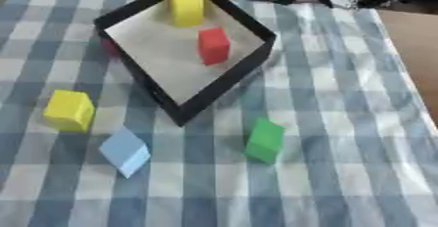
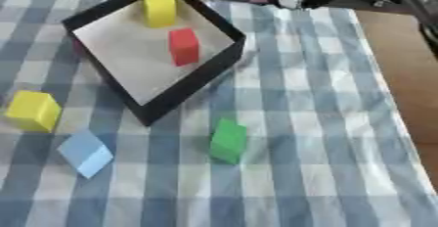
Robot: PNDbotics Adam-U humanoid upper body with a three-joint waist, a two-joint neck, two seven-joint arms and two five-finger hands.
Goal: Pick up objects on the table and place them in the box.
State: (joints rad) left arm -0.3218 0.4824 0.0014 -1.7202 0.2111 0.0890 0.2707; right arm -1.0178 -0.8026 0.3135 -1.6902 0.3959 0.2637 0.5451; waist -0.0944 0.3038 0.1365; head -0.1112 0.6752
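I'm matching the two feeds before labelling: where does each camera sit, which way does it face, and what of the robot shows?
Left eye view: sits in the robot's head, looking down at the checked cloth and the black-rimmed box; part of a robot hand shows at the top right.
Right eye view: the head's other eye, facing the same way, with everything shifted slightly leftward; part of a robot hand shows at the top right.
Shared: a yellow block and red block in the box; a yellow cube, light blue block and green block on the cloth.

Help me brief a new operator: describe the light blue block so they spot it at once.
Start at the black-rimmed box on the checked cloth. Three blocks lie on the cloth nearer the camera: yellow block, green block, and the light blue block between them. It is the palest and sits cornerwise.
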